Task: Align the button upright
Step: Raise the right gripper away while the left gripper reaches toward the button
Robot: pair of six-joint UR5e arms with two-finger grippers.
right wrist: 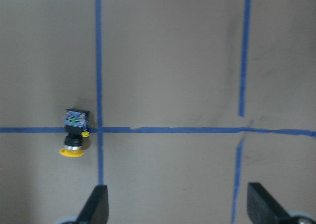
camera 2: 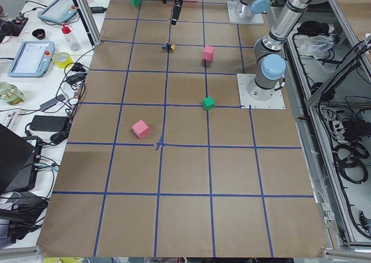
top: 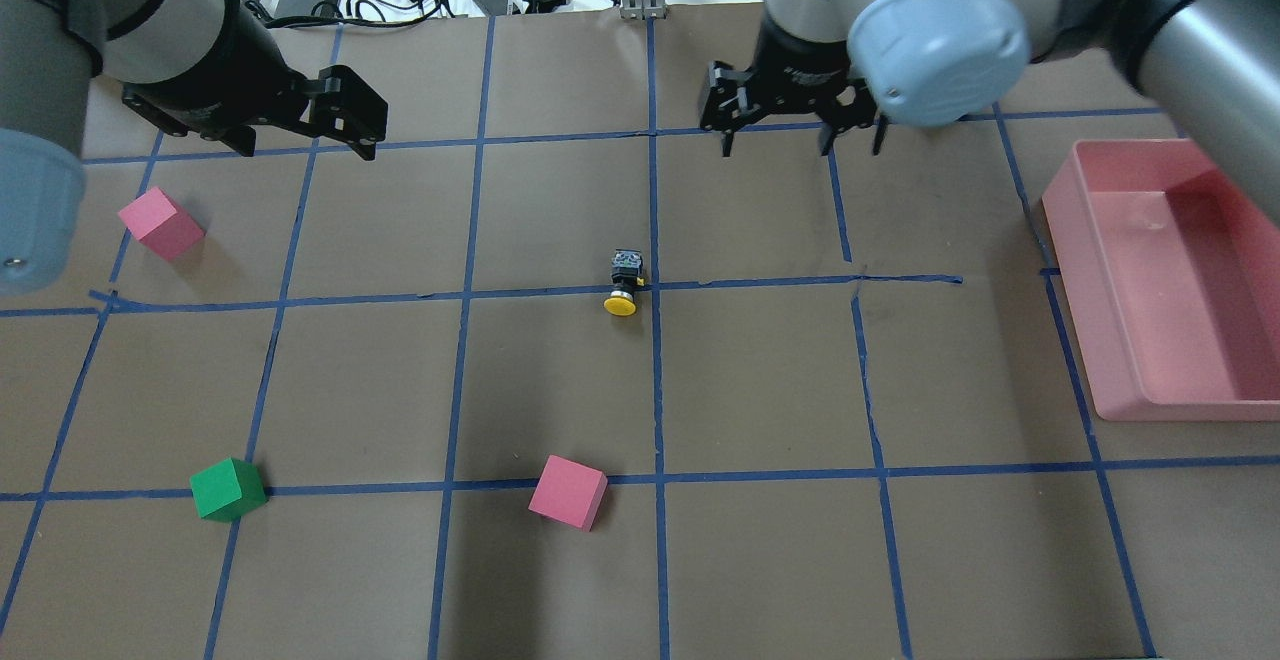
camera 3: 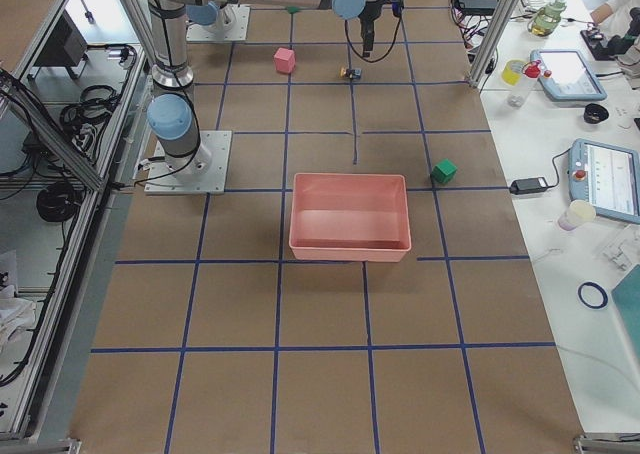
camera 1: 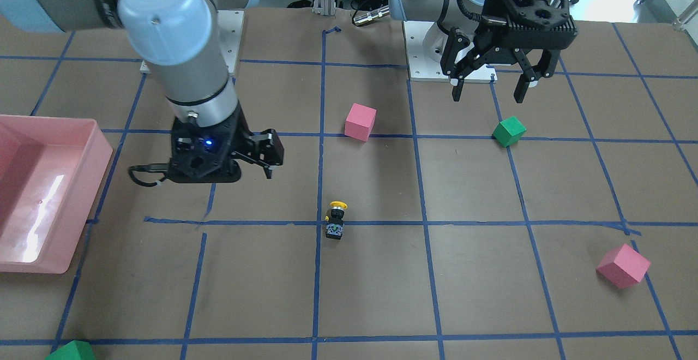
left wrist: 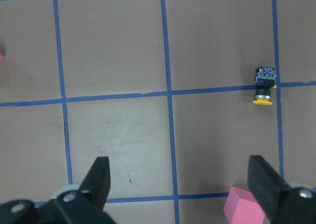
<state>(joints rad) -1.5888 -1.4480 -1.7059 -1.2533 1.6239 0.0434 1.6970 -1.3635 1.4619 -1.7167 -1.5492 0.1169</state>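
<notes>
The button (top: 622,285) lies on its side on a blue tape line near the table's middle, with its yellow cap pointing toward the robot. It also shows in the front view (camera 1: 336,219), the left wrist view (left wrist: 263,86) and the right wrist view (right wrist: 75,132). My left gripper (camera 1: 488,94) is open and empty, raised well off the button to its left (left wrist: 180,184). My right gripper (top: 800,148) is open and empty, raised to the button's right (right wrist: 177,204).
A pink tray (top: 1090,270) stands at the right. Pink cubes (top: 161,223) (top: 568,491) and a green cube (top: 228,489) sit on the left and near side. Another green cube (camera 1: 71,351) lies by the far edge beyond the tray.
</notes>
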